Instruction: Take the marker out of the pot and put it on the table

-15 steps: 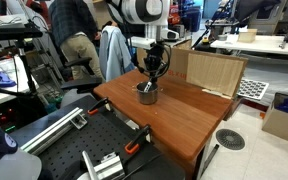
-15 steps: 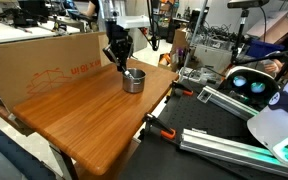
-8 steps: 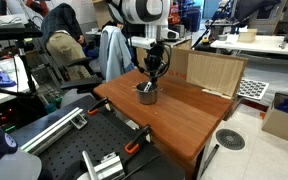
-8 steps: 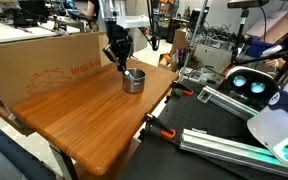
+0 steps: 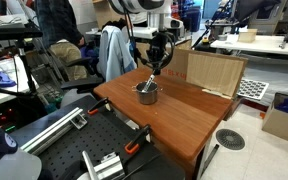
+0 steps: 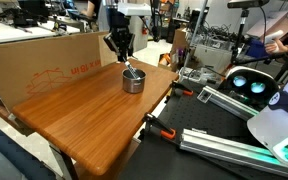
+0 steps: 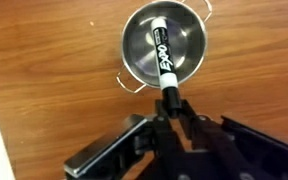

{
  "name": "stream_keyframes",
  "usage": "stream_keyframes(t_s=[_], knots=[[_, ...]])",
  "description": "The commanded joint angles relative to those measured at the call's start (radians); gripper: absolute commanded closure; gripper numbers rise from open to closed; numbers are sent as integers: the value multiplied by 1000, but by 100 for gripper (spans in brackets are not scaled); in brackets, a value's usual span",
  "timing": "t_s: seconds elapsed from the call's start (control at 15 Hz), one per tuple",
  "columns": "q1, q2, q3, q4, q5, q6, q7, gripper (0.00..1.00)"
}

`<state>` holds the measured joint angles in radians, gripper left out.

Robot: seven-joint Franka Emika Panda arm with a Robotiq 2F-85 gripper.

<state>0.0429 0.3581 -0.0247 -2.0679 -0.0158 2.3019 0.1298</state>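
My gripper is shut on the dark end of the marker, a whitish pen with black print that hangs down into the pot's mouth. The small silver pot stands on the reddish-brown table straight below. In both exterior views the gripper is raised above the pot. The marker slants from the fingers into the pot. The table shows in both.
A cardboard box stands along the table's far edge behind the pot. Orange-and-black clamps are beside the table's edge. A black perforated bench is beside it. People stand in the background.
My gripper has risen from the pot's mouth with the marker in it. The marker's lower end is still below the rim. The pot has not moved.
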Motion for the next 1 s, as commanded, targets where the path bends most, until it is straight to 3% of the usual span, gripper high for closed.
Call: stream_keyframes(t_s=[0.0,0.4,0.67,0.93], knots=[[-10,-103,0,-40,6,-30,9,95],[-17,-224,31,-31,106,-113,-24,95],[5,-173,63,-2,121,-225,-18,95],[42,-86,95,6,91,-236,-2,95]])
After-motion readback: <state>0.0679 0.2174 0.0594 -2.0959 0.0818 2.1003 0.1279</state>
